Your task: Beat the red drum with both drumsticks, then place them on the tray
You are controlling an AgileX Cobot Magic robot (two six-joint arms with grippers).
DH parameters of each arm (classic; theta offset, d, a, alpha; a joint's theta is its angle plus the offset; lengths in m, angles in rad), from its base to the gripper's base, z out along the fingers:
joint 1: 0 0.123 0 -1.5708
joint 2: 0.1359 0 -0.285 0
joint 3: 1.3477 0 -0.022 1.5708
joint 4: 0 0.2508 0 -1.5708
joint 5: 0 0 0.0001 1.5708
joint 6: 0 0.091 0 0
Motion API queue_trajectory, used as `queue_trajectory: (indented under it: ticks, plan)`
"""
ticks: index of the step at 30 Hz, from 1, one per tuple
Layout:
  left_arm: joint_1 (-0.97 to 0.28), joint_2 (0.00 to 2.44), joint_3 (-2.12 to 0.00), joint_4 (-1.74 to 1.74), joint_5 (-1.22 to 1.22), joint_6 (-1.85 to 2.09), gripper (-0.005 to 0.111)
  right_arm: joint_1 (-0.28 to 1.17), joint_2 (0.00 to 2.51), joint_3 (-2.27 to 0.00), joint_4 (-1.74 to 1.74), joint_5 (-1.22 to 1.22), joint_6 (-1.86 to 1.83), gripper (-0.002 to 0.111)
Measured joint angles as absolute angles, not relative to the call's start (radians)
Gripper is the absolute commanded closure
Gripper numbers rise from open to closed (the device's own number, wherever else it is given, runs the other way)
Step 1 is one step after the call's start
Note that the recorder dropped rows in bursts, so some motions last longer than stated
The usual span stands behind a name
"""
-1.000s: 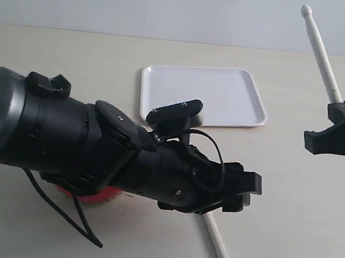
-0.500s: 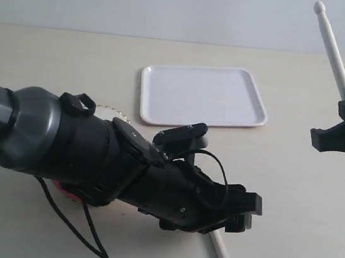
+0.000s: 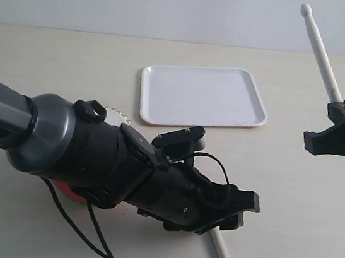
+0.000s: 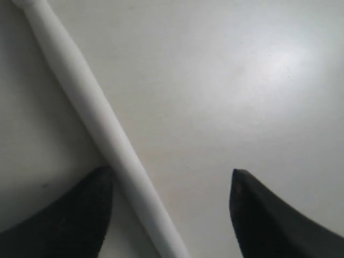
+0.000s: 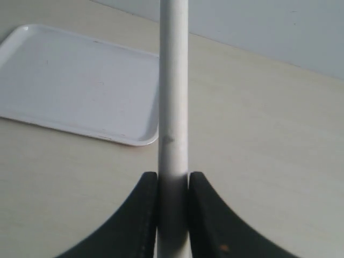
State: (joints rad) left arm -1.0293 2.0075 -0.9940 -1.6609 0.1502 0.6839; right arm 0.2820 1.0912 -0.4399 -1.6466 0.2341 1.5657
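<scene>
The table [image 3: 59, 69] is a plain, pale beige top with a smooth, faintly glossy finish. It fills the scene from left to right and from the near edge back to the far side. Close up, its surface looks even in colour, and a soft patch of reflected light lies on it [image 4: 290, 54]. Along the far side it meets a bare wall [image 3: 145, 1], light grey-white and flat. The seam between them runs nearly straight across the scene.

A slim, pale cream drumstick [image 4: 110, 140] lies slantwise on the off-white tabletop [image 4: 242, 80] between the left gripper's [image 4: 169, 183] widely parted black fingers [image 4: 70, 215], close beside one.
</scene>
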Motion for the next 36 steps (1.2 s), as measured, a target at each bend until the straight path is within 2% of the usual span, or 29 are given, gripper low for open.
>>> queue_trajectory:
  ticks: [9,18,26,31,36]
  plan:
    - [-1.029,2.010,-0.994,-1.657,0.148,0.680,0.054,0.282,1.091,-0.440,-1.647,0.216,1.566,0.108]
    - [-1.029,2.012,-0.990,-1.589,0.193,0.562,0.054,0.282,1.091,-0.440,-1.647,0.210,1.566,0.108]
    - [-1.022,2.010,-0.990,-1.186,0.285,0.107,0.073,0.282,1.091,-0.440,-1.647,0.148,1.566,0.108]
    - [-1.019,2.001,-0.995,-0.836,0.326,-0.240,0.074,0.282,1.091,-0.440,-1.648,0.134,1.566,0.108]
    - [-1.019,1.998,-0.997,-0.754,0.340,-0.303,0.074,0.282,1.091,-0.438,-1.648,0.052,1.566,0.108]
